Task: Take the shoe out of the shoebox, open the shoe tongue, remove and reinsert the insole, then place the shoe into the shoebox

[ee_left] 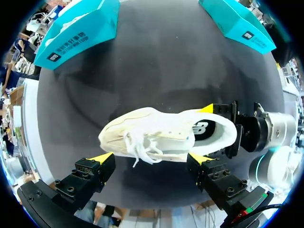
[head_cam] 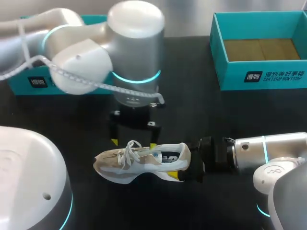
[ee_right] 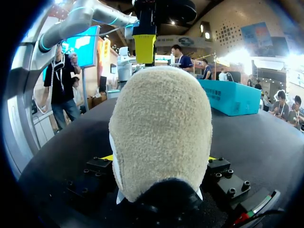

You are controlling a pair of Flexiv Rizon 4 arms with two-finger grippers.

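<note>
The shoe (head_cam: 144, 163) is out of the shoebox, at the middle of the black desk (head_cam: 230, 110), toe to the robot's left and heel to its right. Its white laces (head_cam: 128, 151) hang loose. The right tool (head_cam: 184, 164) holds the heel, one finger on each side. In the right wrist view the heel fills the space between the fingers. The left tool (head_cam: 133, 143) hangs straight above the midfoot with its fingers spread wide. Neither tip touches the shoe. Bare desk lies all round the shoe. The open teal shoebox (head_cam: 261, 72) stands well apart at the far right corner. A second teal box (head_cam: 24, 84) sits at the far left, partly behind the left arm.
</note>
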